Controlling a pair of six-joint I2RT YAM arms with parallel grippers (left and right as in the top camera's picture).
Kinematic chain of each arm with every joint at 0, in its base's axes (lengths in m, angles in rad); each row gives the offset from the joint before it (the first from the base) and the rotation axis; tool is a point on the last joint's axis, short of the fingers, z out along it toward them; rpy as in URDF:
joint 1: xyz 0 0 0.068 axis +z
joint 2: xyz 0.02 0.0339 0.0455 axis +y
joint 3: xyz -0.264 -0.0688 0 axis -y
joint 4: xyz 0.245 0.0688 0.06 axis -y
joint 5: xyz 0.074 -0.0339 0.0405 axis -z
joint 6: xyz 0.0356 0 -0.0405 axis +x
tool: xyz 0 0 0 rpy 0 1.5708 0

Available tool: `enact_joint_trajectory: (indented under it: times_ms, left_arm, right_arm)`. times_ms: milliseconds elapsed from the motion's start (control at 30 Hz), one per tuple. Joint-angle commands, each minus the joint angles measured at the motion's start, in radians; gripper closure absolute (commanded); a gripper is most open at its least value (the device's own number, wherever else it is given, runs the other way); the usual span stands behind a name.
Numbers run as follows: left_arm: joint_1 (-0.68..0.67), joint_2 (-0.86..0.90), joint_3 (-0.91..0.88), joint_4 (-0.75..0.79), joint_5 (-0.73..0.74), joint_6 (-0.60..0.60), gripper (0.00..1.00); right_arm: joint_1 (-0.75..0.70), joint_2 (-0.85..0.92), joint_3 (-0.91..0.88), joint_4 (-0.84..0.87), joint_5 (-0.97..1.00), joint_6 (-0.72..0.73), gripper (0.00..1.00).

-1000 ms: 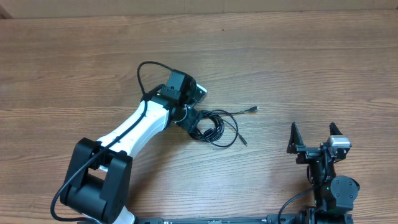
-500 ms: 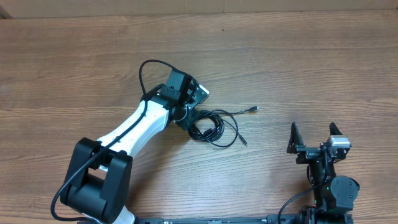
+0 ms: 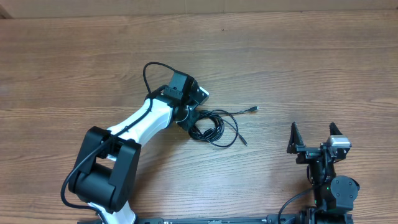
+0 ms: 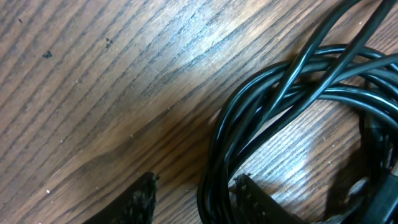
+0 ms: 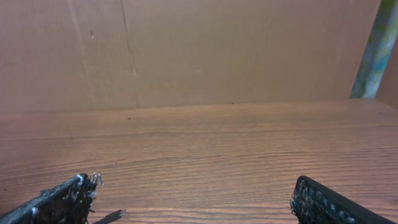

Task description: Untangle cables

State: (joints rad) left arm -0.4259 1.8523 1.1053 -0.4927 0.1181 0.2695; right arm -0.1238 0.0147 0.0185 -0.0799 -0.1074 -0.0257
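The cables (image 3: 212, 126) lie as a small coil of thin black cords at mid table, with one plug end (image 3: 254, 109) reaching right and another (image 3: 244, 142) at the lower right. My left gripper (image 3: 190, 122) is down at the coil's left edge. In the left wrist view the cables (image 4: 292, 87) fill the right side, and my left gripper (image 4: 194, 198) is open, with several strands running between the fingers, close to the right fingertip (image 4: 249, 190). My right gripper (image 3: 313, 129) is open and empty at the lower right, far from the coil.
The wooden table (image 3: 298, 56) stretches all around. A brown cardboard wall (image 5: 199, 50) stands at its far edge. A small plug tip (image 5: 112, 216) shows beside my right gripper's left finger (image 5: 68, 199).
My left arm has shifted slightly, its lower links swinging right, with the gripper staying at the coil's left edge. The coil has barely moved. The right arm is still.
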Motion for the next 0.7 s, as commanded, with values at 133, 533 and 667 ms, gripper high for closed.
enact_joint_trajectory:
  times_ms: [133,533,667]
  left_arm:
    - [-0.006,0.041,0.007,0.003,0.014,-0.016,0.63]
    - [-0.006,0.057,0.007,0.004,0.013,-0.035,0.96]
    - [-0.006,0.05,0.015,-0.001,0.006,-0.091,0.96]
  right_arm:
    - [0.005,-0.012,-0.011,0.004,-0.002,0.007,0.0]
    - [0.005,-0.012,-0.011,0.004,-0.002,0.007,0.0]
    - [0.005,-0.012,-0.011,0.004,-0.002,0.007,0.0]
